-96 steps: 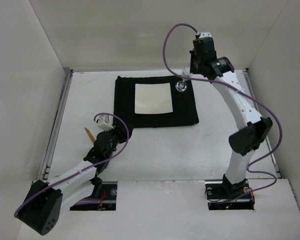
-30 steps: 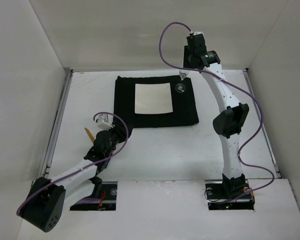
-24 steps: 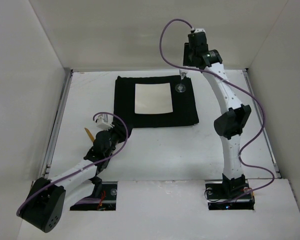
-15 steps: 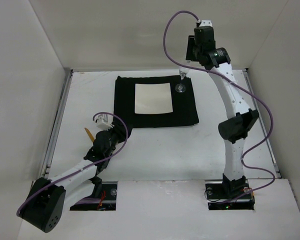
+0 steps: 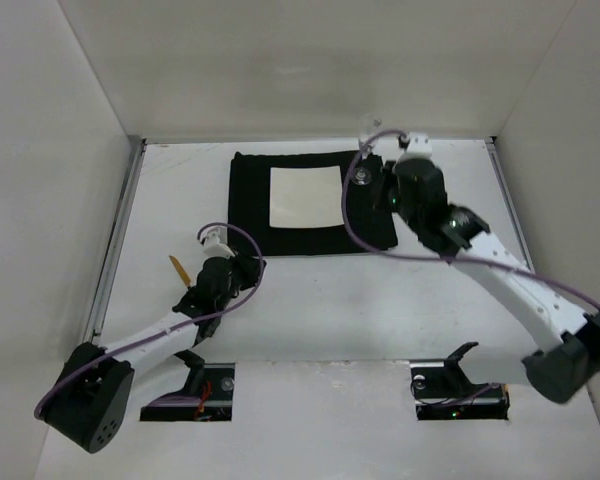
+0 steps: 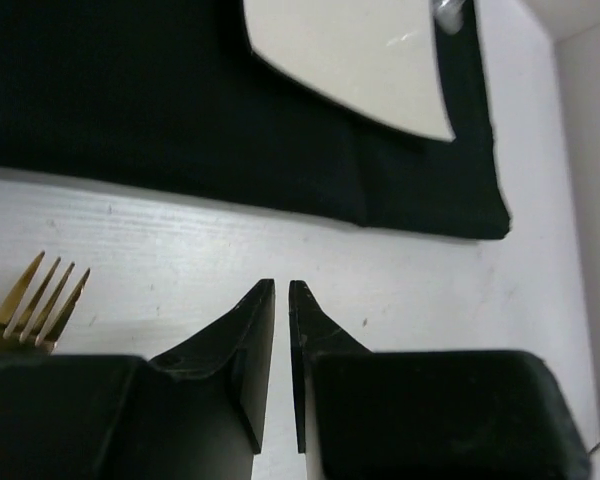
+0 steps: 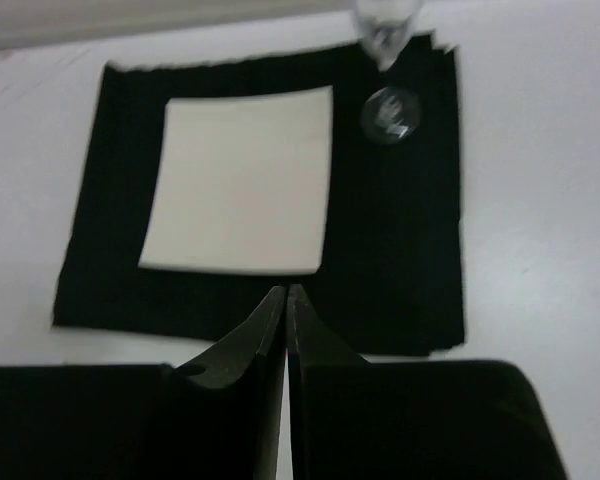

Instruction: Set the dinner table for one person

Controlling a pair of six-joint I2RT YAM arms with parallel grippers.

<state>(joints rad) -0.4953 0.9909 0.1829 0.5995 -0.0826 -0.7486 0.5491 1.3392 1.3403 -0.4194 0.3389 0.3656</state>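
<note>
My right end effector (image 7: 285, 300): fingers together, empty, drawn back from the glass (image 7: 390, 112), which now stands free on the mat's (image 5: 250, 200) far right corner beside the plate (image 5: 305, 197). My left end effector (image 6: 281, 295): nearly closed, empty, near the fork (image 6: 35, 300) on the tabletop (image 5: 380, 300). I judge the fork is next.

Ahead of my black-fingered right pincer (image 7: 285, 293): plain black rectangular cloth mat (image 7: 400, 250) bearing a plain cream square plate (image 7: 242, 190); farther ahead and rightward, a clear colourless glass (image 7: 390, 112). Left of my black left pincer (image 6: 281, 290): gold metal fork (image 6: 35, 300) on the matte white flat tabletop (image 6: 180, 240), unpatterned.
</note>
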